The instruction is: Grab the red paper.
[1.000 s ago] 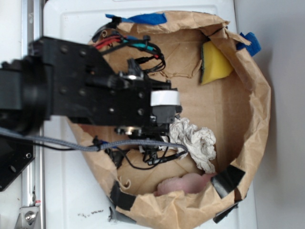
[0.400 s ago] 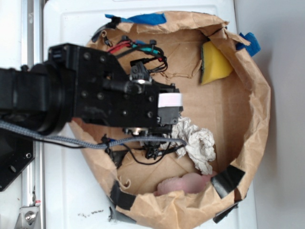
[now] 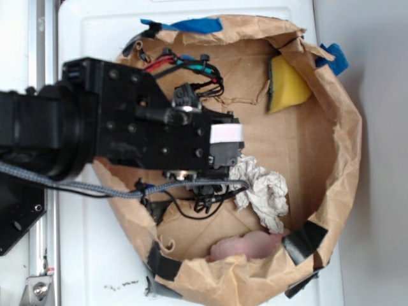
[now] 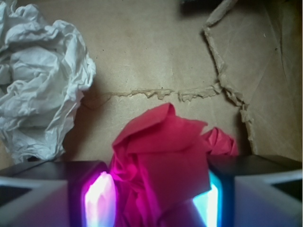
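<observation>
In the wrist view the red paper (image 4: 161,142), a creased bright red wad, sits between my two fingers and touches both glowing pads (image 4: 100,198). My gripper (image 4: 154,194) is shut on it, low over the brown cardboard floor. In the exterior view the black arm (image 3: 127,134) reaches into the brown paper basket (image 3: 347,146) and hides both the gripper and the red paper beneath it.
An off-white wrinkled paper wad (image 3: 261,191) lies just right of the arm and shows at the left in the wrist view (image 4: 40,80). A pale pink lump (image 3: 245,245) lies at the basket's near wall. A yellow sponge (image 3: 287,83) leans at the far right wall. Loose cables (image 3: 191,204) hang beside the arm.
The arm has shifted to the right and a little down into the basket compared with a second ago. In the last half second it has hardly moved.
</observation>
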`<state>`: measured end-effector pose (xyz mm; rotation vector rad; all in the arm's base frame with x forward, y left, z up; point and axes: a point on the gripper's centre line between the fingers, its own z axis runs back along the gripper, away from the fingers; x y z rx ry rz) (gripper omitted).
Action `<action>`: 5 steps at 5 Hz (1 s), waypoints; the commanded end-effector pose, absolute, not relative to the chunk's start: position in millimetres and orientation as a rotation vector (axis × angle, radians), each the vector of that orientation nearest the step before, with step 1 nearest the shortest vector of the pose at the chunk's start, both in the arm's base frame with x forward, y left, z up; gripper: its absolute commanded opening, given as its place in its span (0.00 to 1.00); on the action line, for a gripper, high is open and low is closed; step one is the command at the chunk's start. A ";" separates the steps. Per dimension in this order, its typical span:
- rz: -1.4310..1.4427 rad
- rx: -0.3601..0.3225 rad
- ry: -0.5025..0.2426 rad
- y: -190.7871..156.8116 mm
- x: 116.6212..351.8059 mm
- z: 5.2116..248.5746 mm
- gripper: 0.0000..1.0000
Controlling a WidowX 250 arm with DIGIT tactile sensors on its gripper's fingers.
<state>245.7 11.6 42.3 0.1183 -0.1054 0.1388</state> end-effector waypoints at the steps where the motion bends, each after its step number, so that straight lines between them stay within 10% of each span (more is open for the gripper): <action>1: 0.104 0.101 -0.115 1.7 239.2 118.8 0.00; 3: 0.129 0.019 -0.151 10.0 237.5 187.9 0.00; 5: 0.142 0.007 -0.173 12.8 242.8 187.3 0.00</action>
